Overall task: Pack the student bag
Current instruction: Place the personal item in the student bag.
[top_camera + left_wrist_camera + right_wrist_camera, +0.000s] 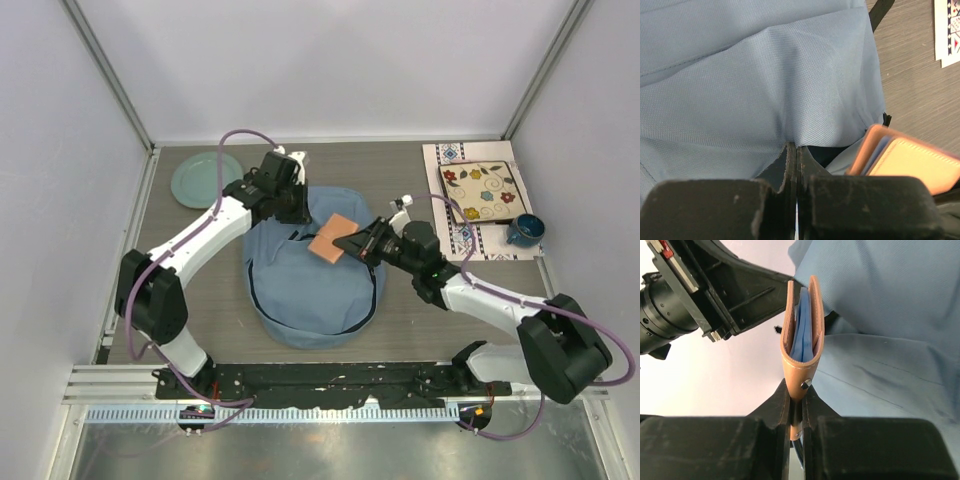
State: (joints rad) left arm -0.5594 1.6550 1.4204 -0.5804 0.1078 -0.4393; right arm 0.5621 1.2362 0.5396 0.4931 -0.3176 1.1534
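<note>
Left wrist: I see left gripper (792, 150) pinched tight on soft light-blue fabric backpack (765, 75) rim, presumably opening mouth; right gripper (796, 407) clamps tan leather wallet (802, 370).

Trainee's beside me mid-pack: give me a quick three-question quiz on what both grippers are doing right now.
1. True or false: the left gripper is shut on fabric of the student bag.
2. The right gripper grips the tan case by: A) its studded closed end; B) its open edge; C) nothing, it is released.
3. Fill in: the colour between the case's covers is ____.
Key: 1 true; 2 A; 3 blue.
</note>
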